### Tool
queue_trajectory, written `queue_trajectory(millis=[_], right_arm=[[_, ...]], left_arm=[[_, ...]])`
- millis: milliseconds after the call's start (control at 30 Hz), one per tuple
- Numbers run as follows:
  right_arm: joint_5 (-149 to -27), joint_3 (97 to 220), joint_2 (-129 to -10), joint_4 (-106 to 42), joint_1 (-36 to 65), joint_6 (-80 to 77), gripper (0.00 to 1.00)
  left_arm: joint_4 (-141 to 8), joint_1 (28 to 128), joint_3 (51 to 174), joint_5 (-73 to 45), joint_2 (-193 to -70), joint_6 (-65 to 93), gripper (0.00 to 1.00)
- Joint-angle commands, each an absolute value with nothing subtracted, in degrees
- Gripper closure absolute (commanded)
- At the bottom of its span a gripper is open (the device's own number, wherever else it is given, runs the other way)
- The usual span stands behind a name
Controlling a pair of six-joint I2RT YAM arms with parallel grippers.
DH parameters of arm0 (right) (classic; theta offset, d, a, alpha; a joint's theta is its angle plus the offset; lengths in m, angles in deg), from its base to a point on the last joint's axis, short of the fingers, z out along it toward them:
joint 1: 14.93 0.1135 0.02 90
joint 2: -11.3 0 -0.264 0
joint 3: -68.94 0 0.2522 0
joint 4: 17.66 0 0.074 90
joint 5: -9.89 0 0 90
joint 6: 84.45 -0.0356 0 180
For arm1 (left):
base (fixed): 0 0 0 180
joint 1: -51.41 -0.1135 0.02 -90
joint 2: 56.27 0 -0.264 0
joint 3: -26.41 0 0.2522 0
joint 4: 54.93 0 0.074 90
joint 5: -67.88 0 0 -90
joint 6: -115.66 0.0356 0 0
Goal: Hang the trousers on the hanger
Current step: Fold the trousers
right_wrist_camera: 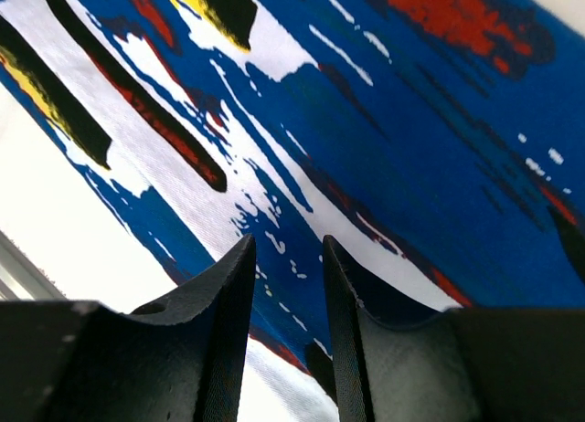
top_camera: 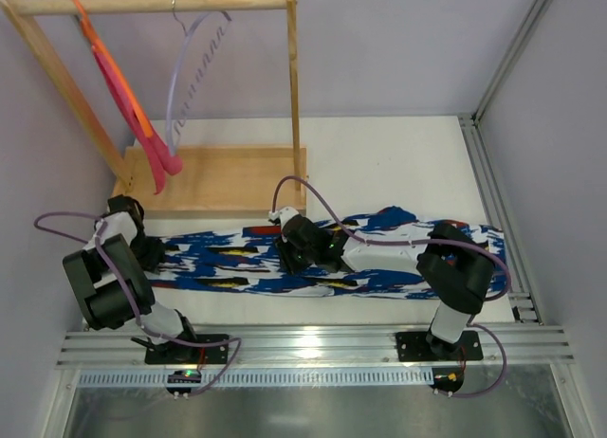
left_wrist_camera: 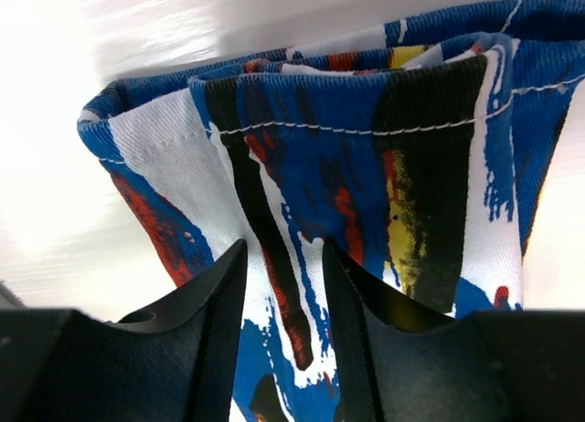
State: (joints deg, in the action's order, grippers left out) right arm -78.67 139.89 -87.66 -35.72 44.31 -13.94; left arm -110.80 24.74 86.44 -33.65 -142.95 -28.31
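Black fingers fill the foot of both wrist views. Left claw (left_wrist_camera: 283, 250): jaws narrowed to a slim gap, with one end of the trousers (top_camera: 218, 258) bunched up beneath the fingers, not yet pinched. Right claw (right_wrist_camera: 288, 247): same slim gap, printed cloth lying beneath the fingers; judged to be over the trousers about mid-length, not yet gripping. Trousers otherwise lie stretched flat across the desk (top_camera: 398, 163), left to right, just in front of the wooden rack (top_camera: 152, 4). The hanger (top_camera: 194, 68) hangs by its hook from the rack's top rail, well apart from the trousers and untouched. An orange hanger (top_camera: 112, 82) with a pink-red cloth (top_camera: 169, 161) hangs further left on the same rail. Step in hand, as judged: securing a two-point hold on the garment before any lift; nothing is on the hanger yet. Next move calls for both claws to move further left along the cloth, close on it, and carry it back-left to drape over the hanger. Count: trousers 1; hangers 2 (lavender 1, orange 1); pink-red cloth 1; rack 1; claws 2.
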Motion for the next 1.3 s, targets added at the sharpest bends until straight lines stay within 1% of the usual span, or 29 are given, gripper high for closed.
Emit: queue_trajectory(millis=[0, 100, 200, 233, 333, 367, 467, 567, 700, 833, 967, 1100, 1133, 1200, 1267], right_arm=[[-75.5, 140.0, -88.5, -32.9, 44.5, -15.4, 0.61], [-74.1, 140.1, -89.1, -32.6, 44.5, -15.6, 0.61], [-76.4, 142.0, -88.7, -33.0, 44.4, -13.3, 0.61], [-77.8, 142.4, -88.0, -32.7, 44.5, -12.7, 0.61], [-79.4, 144.5, -87.8, -32.6, 44.4, -9.2, 0.61], [-82.6, 145.4, -88.9, -32.7, 44.4, -8.4, 0.61], [-85.4, 148.9, -92.5, -34.0, 44.6, -5.9, 0.61], [-85.8, 151.4, -94.4, -34.9, 45.1, -3.1, 0.61], [-85.7, 153.5, -96.9, -35.5, 46.3, 0.4, 0.60], [-83.0, 156.0, -100.2, -37.8, 47.7, 3.3, 0.60], [-80.4, 156.7, -102.0, -38.4, 48.8, 4.4, 0.60], [-74.8, 156.6, -102.6, -38.2, 49.5, 4.0, 0.61], [-74.3, 156.7, -102.7, -38.1, 49.5, 3.9, 0.62], [-72.9, 156.8, -102.6, -38.5, 49.5, 3.3, 0.78], [-73.0, 156.8, -102.2, -38.2, 49.6, 2.8, 0.89]], left_arm=[[-102.3, 25.9, 86.0, -32.1, -149.5, -29.0, 0.59], [-102.2, 27.7, 88.2, -30.6, -150.9, -28.9, 0.60], [-106.5, 28.1, 92.6, -30.8, -151.2, -27.7, 0.58], [-107.2, 28.1, 94.0, -32.0, -149.4, -27.3, 0.57], [-108.3, 27.9, 94.8, -33.0, -145.0, -25.4, 0.50], [-108.4, 27.7, 94.5, -33.5, -142.0, -25.3, 0.46], [-107.5, 25.6, 92.8, -31.7, -137.9, -25.4, 0.36], [-107.9, 24.5, 92.6, -31.4, -137.0, -24.5, 0.32], [-107.2, 22.8, 91.9, -28.0, -137.5, -23.5, 0.31], [-105.0, 18.9, 90.3, -23.4, -138.1, -22.9, 0.31], [-105.0, 17.9, 90.6, -23.0, -138.0, -22.0, 0.30], [-105.0, 17.7, 90.5, -22.9, -137.9, -21.7, 0.29], [-104.8, 17.6, 90.4, -22.7, -137.9, -21.7, 0.28], [-104.3, 17.6, 90.2, -22.3, -137.2, -21.4, 0.25], [-103.9, 17.5, 89.7, -22.6, -135.9, -21.2, 0.24]])
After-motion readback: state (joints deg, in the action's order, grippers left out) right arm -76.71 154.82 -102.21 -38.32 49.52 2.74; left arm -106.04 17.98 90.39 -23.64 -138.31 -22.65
